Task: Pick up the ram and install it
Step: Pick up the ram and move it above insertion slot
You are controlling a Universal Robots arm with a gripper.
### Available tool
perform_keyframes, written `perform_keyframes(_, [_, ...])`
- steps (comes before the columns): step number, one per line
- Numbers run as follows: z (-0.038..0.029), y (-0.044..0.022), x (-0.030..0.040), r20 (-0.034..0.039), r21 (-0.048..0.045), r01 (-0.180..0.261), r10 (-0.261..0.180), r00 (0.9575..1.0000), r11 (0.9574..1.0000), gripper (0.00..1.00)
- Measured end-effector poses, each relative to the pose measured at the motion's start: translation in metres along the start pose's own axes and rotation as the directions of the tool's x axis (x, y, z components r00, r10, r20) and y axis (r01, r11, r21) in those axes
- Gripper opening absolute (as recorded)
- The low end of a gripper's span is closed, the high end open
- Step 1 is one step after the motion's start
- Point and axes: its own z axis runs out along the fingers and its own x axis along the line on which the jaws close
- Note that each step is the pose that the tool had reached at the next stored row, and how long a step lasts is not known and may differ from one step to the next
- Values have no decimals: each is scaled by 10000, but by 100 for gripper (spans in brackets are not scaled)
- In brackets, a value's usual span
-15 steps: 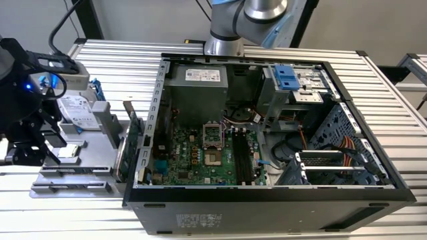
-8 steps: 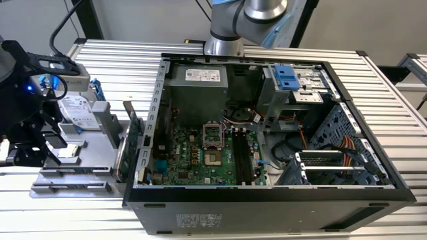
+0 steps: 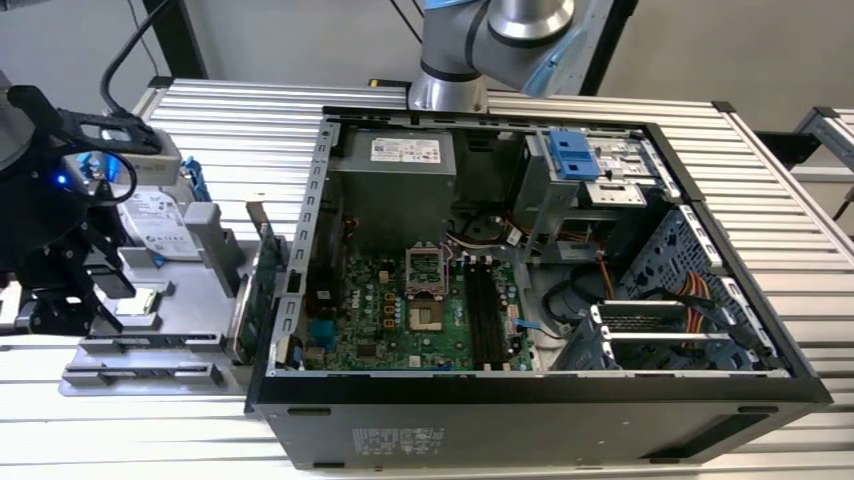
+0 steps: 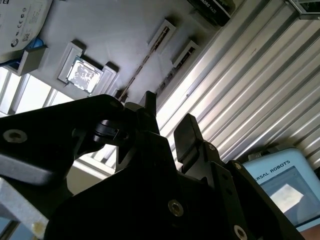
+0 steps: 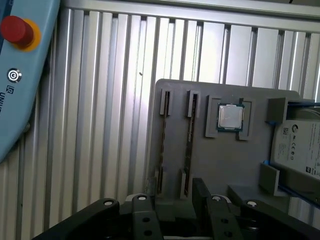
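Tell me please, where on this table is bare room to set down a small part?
Bare ribbed table lies between the blue pendant and the grey tray. More lies at the exterior view's right, beside the open computer case. Crowded: the tray, holding a drive and a processor, with the gripper over it, and the case's inside.

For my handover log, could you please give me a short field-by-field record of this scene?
gripper: open, holding nothing, near the grey holder
ram: edge-on in a holder slot, not yet picked up
computer case: open, memory slots look empty
also on holder: processor, hard drive
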Motion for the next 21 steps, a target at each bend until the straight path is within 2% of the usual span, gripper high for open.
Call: perform_keyframes(21, [66, 0, 1, -43, -3, 0, 0, 10000, 10000, 100])
